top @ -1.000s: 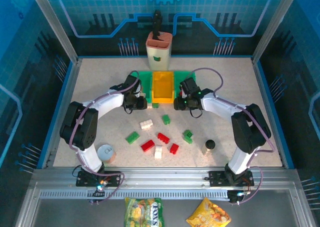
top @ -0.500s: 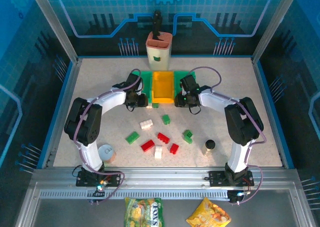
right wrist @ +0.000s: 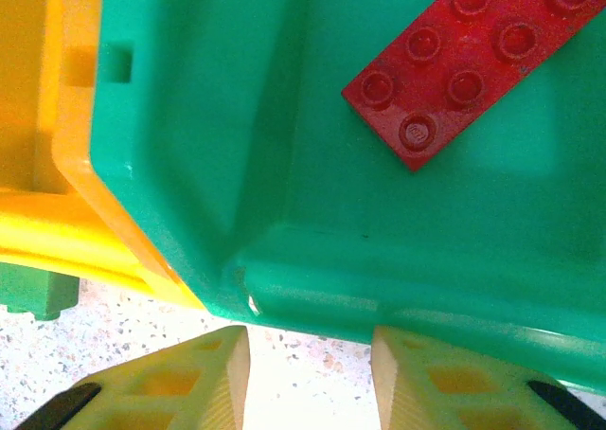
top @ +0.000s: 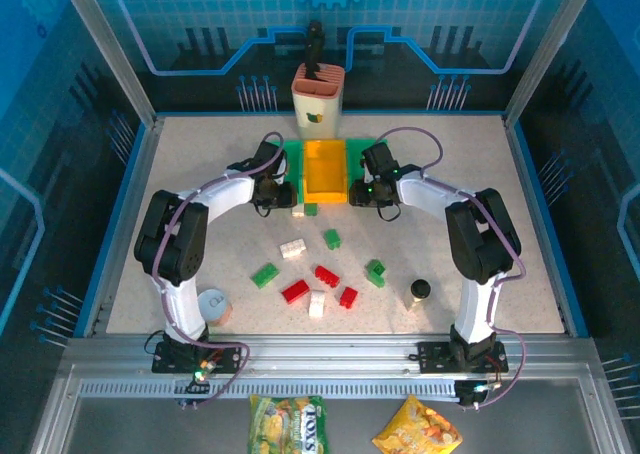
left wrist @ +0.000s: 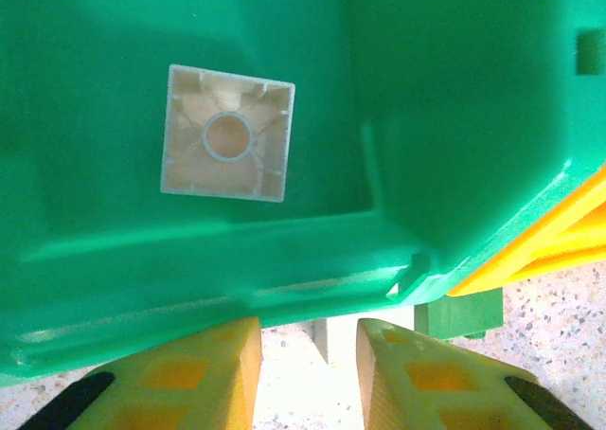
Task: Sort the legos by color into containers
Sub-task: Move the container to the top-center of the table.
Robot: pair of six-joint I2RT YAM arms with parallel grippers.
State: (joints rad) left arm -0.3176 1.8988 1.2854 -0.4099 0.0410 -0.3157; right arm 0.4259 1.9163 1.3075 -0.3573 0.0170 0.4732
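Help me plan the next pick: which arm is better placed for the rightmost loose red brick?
Right. Its open gripper hovers at the green bin holding a red plate, and that red brick lies right of centre.

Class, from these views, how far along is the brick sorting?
Done: a white brick in the left green bin, a red plate in the right green bin. In hand: nothing; left gripper and right gripper are open. Left: at least eight loose bricks on the table.

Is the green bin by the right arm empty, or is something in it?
Not empty: the right wrist view shows a red lego lying flat, studs up, on the floor of the green bin.
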